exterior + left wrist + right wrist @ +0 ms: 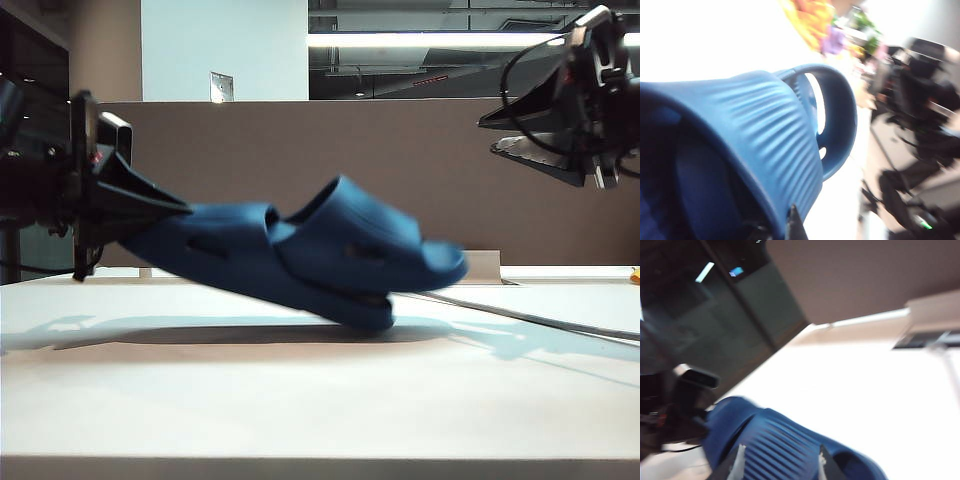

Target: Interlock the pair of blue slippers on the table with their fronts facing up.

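Observation:
The pair of blue slippers (pixel 300 250) hangs slanted over the table (pixel 300 410), one nested into the other. Their low right end touches or nearly touches the tabletop. My left gripper (pixel 165 212) is shut on the raised left end. In the left wrist view a dark fingertip (pixel 794 224) lies against the ribbed strap (pixel 760 135), and the second slipper (pixel 840 120) shows beyond. My right gripper (pixel 505 135) hovers open, high at the right and clear of the slippers. Its fingertips (pixel 740 457) frame the ribbed slipper (pixel 785 440) far below.
A brown-grey divider panel (pixel 420 170) runs along the back of the table. A dark cable (pixel 520 316) crosses the tabletop at the right. A low pale box (pixel 487 265) sits by the divider, and a small yellow thing (pixel 635 276) is at the right edge.

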